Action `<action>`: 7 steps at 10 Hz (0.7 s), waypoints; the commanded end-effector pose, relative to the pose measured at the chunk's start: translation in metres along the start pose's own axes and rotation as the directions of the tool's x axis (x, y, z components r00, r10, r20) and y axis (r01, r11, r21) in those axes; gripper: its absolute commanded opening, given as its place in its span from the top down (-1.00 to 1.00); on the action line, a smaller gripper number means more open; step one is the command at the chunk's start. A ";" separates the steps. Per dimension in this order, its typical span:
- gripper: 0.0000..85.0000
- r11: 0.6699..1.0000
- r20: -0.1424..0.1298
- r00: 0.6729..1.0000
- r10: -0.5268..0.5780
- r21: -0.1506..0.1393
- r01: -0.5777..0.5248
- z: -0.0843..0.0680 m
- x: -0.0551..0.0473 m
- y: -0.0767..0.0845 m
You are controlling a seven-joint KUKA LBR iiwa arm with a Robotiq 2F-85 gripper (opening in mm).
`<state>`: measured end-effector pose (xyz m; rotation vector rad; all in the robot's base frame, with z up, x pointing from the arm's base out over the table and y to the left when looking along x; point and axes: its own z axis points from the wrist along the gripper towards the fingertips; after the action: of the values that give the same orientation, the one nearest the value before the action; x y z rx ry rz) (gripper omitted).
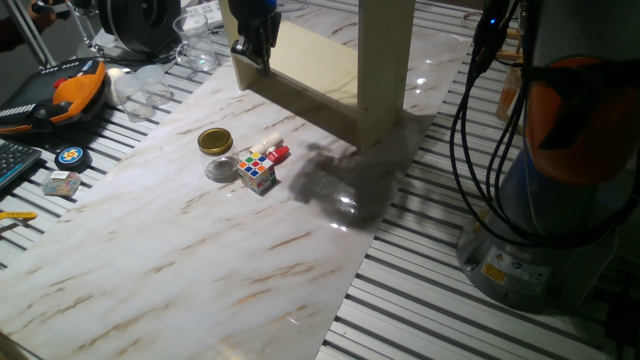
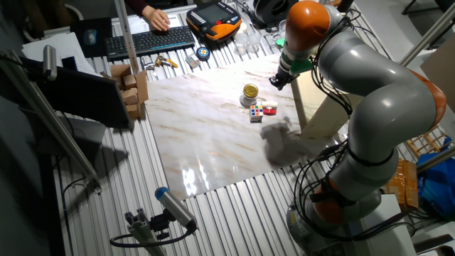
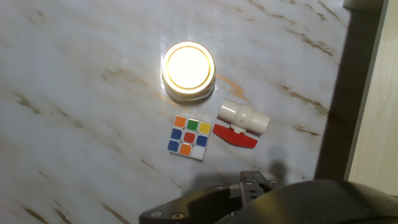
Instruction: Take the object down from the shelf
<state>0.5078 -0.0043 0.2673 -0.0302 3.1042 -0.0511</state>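
The cream wooden shelf [image 1: 385, 70] stands at the far side of the marble board; it also shows in the other fixed view [image 2: 318, 107] and at the right edge of the hand view [image 3: 373, 93]. No object shows on its visible boards. My gripper [image 1: 252, 50] hangs in the air beside the shelf's left end, above the table [image 2: 276, 80]. Its dark body shows at the bottom of the hand view [image 3: 255, 186]; the jaws are closed and hold nothing.
On the marble board [image 1: 150, 260] lie a gold-lidded glass jar [image 3: 188, 70], a Rubik's cube [image 3: 189, 137] and a white valve with a red handle [image 3: 241, 123], close together. Clutter, a keyboard [image 2: 151, 40] and cables lie beyond the board.
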 end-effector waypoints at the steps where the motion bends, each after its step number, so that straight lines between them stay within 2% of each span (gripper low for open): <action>1: 1.00 1.000 0.003 1.000 0.000 0.000 0.000 0.001 0.000 0.000; 7: 1.00 1.000 0.008 1.000 0.004 0.003 -0.004 0.000 -0.001 0.003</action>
<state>0.5083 -0.0015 0.2668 -0.0235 3.0963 -0.0551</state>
